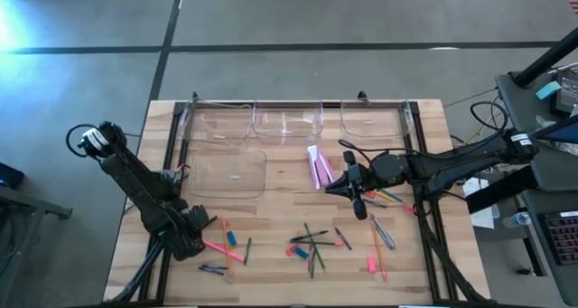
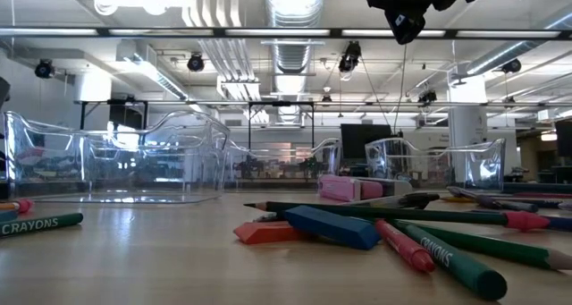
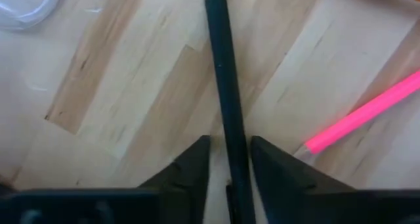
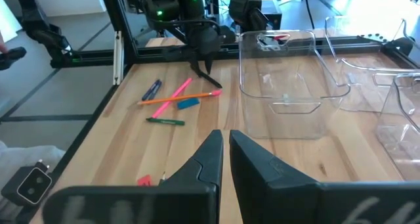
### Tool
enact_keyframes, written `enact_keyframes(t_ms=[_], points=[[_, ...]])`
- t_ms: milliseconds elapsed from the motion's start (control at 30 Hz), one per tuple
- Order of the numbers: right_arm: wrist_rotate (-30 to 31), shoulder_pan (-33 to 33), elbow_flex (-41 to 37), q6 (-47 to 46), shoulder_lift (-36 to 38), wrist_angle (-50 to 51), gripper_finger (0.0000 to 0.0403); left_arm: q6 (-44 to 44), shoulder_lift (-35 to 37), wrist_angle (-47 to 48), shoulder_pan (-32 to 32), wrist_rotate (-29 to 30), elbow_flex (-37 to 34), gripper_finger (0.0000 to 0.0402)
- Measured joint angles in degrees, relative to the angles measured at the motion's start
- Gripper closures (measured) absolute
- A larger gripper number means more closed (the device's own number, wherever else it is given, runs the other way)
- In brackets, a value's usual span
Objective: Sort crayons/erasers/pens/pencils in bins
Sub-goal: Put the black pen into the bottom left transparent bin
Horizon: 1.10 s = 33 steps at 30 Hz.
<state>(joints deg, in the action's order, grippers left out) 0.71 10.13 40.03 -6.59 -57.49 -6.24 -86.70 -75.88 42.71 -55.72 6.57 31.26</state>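
Note:
My left gripper is low over the table's near left part, closing on a thin black stick. It also shows in the right wrist view. My right gripper hangs above the middle of the table, shut and empty. Four clear bins are on the table. Three stand along the far edge. A wider one lies nearer. Pink erasers lie beside my right gripper. Blue erasers and a pink one lie among the loose sticks. My left gripper has the black stick between its two fingers, which lie along it. The stick runs straight out past the fingertips and slants down toward the table. Whether its free tip touches the wood, I cannot tell.
Loose crayons, pens and pencils lie across the near half: a pink stick and an orange pencil by my left gripper, a green and dark pile in the middle, more sticks at the right. Black rails frame the table.

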Motion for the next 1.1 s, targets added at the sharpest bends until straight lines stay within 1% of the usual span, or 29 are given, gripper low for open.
enact_keyframes(t_ms=[100,133,200,233,300,367,433,467,533,600,700,767,800,867,933,1033,1100], points=[[0.0,0.0,0.0,-0.3,0.0,0.0,0.038,0.0,0.8,0.2,0.1,-0.4,0.2,0.0379],[0.0,0.0,0.0,-0.3,0.0,0.0,0.038,0.0,1.6,0.9,0.1,-0.6,0.6,0.0386],[0.0,0.0,0.0,-0.3,0.0,0.0,0.038,0.0,3.1,3.9,0.1,-1.7,1.6,0.0388],[0.0,0.0,0.0,-0.3,0.0,0.0,0.038,0.0,4.3,6.8,0.1,-2.3,2.3,0.0387],[0.0,0.0,0.0,-0.3,0.0,0.0,0.038,0.0,6.8,10.5,0.0,-2.1,4.2,0.039],[0.0,0.0,0.0,-0.1,0.0,-0.1,0.038,0.2,8.9,14.2,0.1,-1.4,6.3,0.0394],[0.0,0.0,0.0,0.0,0.0,0.0,0.038,1.7,11.2,17.8,0.1,0.7,8.8,0.0394],[0.1,0.0,0.0,0.0,0.0,0.0,0.038,2.9,12.2,18.2,0.0,2.6,10.4,0.0394],[0.3,0.0,0.0,0.1,0.0,-0.1,0.038,6.4,13.9,20.1,0.1,8.8,13.4,0.0394],[1.0,0.0,0.0,0.1,0.0,-0.1,0.038,12.4,15.7,21.2,0.1,17.7,16.4,0.0394],[1.1,0.0,0.0,0.2,0.0,-0.2,0.038,23.9,18.4,20.8,1.2,30.7,19.8,0.0394],[1.1,0.0,0.0,0.2,0.0,-0.4,0.038,31.0,20.4,20.9,3.2,35.9,20.7,0.0394],[1.1,0.0,0.0,0.2,0.0,-0.5,0.038,34.0,21.3,21.1,4.8,37.2,20.7,0.0394],[1.2,0.0,0.0,0.2,0.0,-0.6,0.038,38.4,23.4,22.9,9.5,37.4,20.5,0.0394],[1.2,0.0,0.0,0.3,0.1,-0.6,0.038,41.5,25.0,25.0,15.7,35.8,19.6,0.0394],[1.1,0.0,0.0,1.1,0.1,-0.5,0.038,48.9,26.3,25.8,25.2,29.3,18.0,0.0395],[1.1,0.0,0.0,1.3,0.1,-0.5,0.038,54.2,26.2,25.2,30.7,26.0,17.9,0.0395]])
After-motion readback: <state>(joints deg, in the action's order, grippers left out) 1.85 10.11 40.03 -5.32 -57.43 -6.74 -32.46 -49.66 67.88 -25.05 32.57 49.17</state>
